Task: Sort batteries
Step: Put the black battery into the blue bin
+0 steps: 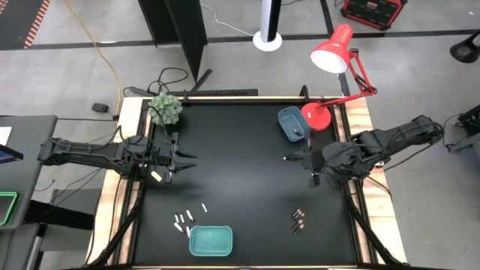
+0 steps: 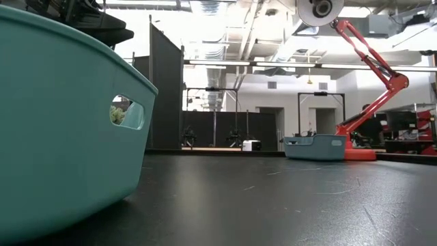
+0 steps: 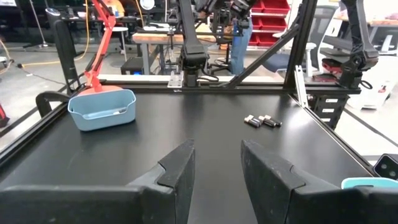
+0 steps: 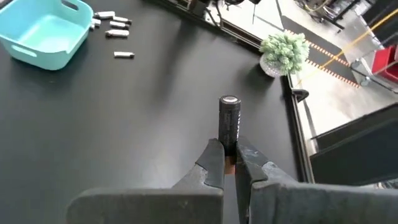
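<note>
High view, L to R: left gripper [image 1: 186, 159] hangs over table [image 1: 240, 172] near its left edge, just below plant [image 1: 166, 109]; fingers [image 3: 180, 171] part open, nothing between them. Toward the front, white batteries [image 1: 187, 218] lie loose on the table just beside the teal tray [image 1: 210, 241], upper-left of it. Blue tray [image 1: 291, 122] sits at back right w/ red lamp [image 1: 330, 56] base next to it. Dark batteries [image 1: 298, 219], a small group, lie front right, well apart from the white ones. Right gripper [image 1: 288, 157] is just below the blue tray, above the dark group; right wrist view shows it clamped on one dark battery [image 4: 229, 121], sticking out past the fingertips.
</note>
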Tool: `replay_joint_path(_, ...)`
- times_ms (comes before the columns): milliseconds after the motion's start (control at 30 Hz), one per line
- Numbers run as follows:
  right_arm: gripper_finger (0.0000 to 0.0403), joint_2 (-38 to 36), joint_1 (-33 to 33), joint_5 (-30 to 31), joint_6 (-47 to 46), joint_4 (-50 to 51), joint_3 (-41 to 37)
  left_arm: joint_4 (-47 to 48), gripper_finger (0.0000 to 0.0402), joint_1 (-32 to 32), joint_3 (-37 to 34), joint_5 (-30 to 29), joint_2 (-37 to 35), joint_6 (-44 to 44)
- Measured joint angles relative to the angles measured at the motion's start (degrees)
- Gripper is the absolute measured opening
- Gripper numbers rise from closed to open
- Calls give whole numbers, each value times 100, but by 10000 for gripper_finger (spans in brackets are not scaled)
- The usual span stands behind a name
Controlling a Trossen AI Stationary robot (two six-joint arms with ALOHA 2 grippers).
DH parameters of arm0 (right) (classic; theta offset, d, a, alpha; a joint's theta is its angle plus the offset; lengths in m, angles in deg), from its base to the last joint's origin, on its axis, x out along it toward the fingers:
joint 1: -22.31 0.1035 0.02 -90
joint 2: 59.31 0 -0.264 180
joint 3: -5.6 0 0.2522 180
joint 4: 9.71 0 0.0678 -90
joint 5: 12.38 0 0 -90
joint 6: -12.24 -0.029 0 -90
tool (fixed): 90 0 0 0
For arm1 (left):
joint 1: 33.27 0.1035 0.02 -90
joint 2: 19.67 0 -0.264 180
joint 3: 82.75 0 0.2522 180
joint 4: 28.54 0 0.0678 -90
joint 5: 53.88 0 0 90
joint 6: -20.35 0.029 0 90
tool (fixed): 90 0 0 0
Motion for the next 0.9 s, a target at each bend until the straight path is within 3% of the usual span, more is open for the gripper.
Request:
replay_joint_path(367, 16, -265, -395, -140, -2061, 135, 4, -9, 125, 0, 0, 0, 0, -13)
replay_joint_path(533, 16, -274, -580, -141, -2577, 336, 7, -9, 125, 0, 0, -2, 0, 0)
replay_joint_path(767, 16, 124, -1446, 1155, -3760, 1574, -2, -55, 125, -2, 0, -1, 0, -16)
replay_joint_path(900, 16, 491, -2195, 1298, -4211, 2028, -2, -76, 125, -2, 0, -2, 0, -138)
